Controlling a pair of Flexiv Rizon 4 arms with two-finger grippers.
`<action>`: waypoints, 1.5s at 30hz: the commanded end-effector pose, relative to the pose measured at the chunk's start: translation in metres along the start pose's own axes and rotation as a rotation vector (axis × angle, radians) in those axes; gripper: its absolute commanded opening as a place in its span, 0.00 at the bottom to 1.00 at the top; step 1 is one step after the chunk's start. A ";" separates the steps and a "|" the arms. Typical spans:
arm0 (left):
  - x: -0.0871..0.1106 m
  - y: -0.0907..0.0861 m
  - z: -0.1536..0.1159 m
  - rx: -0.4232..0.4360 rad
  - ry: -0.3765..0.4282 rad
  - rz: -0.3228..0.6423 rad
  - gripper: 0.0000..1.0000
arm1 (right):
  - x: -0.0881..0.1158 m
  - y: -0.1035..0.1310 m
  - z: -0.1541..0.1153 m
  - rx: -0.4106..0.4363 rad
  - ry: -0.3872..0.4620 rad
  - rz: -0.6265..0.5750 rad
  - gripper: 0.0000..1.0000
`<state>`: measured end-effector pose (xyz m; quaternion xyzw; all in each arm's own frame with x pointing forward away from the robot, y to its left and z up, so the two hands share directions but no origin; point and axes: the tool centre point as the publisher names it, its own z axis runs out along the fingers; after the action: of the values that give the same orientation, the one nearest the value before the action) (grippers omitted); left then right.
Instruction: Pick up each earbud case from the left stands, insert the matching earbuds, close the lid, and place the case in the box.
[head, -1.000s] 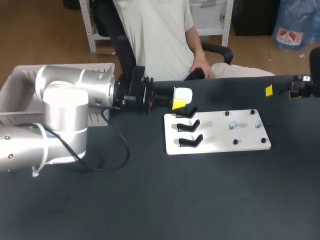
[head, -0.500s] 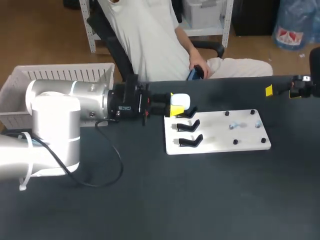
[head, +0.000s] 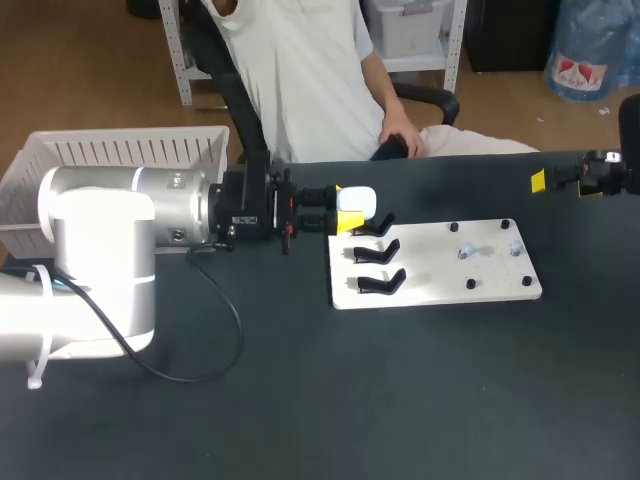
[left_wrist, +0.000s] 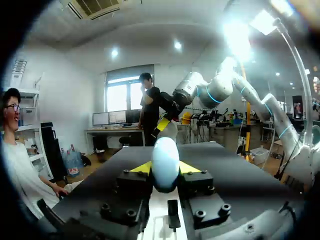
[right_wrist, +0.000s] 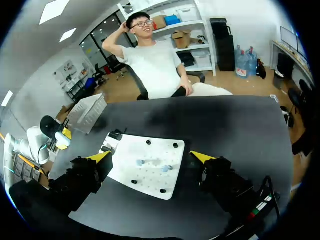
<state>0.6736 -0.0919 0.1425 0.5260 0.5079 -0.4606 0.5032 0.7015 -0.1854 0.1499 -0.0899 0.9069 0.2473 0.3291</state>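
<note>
1. The left arm stands in front of the box. Only the box's white slatted rim shows, and its inside is hidden.
2. The left gripper is clenched on the earbud case, with one yellow tip pressed to each side in the left wrist view.
3. The earbud case is white, smooth and rounded, egg-like seen end on. No lid seam can be made out, so I cannot tell whether it is open.
4. The case is held in the air near the farthest of the three black stands, at the left end of the white board. The two nearer stands hold nothing.
5. The earbuds lie toward the board's right end among black pegs. They are small pale specks, too small to describe.
6. The right gripper is cut off by the edge of the head view. In its own wrist view the fingers are spread wide with nothing between them, above the table, with the board ahead.
</note>
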 end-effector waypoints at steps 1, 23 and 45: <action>0.000 -0.003 0.001 -0.075 -0.002 0.003 0.00 | 0.000 -0.001 0.000 -0.002 0.000 -0.001 1.00; 0.006 -0.020 0.016 -0.004 -0.028 -0.013 0.00 | 0.038 0.027 -0.019 -0.025 0.025 -0.029 1.00; 0.007 -0.034 0.040 0.098 -0.032 -0.010 0.00 | 0.069 0.117 -0.017 -0.148 0.124 -0.155 1.00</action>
<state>0.6368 -0.1283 0.1325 0.5381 0.4810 -0.4937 0.4852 0.6018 -0.0971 0.1593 -0.1978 0.8945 0.2804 0.2865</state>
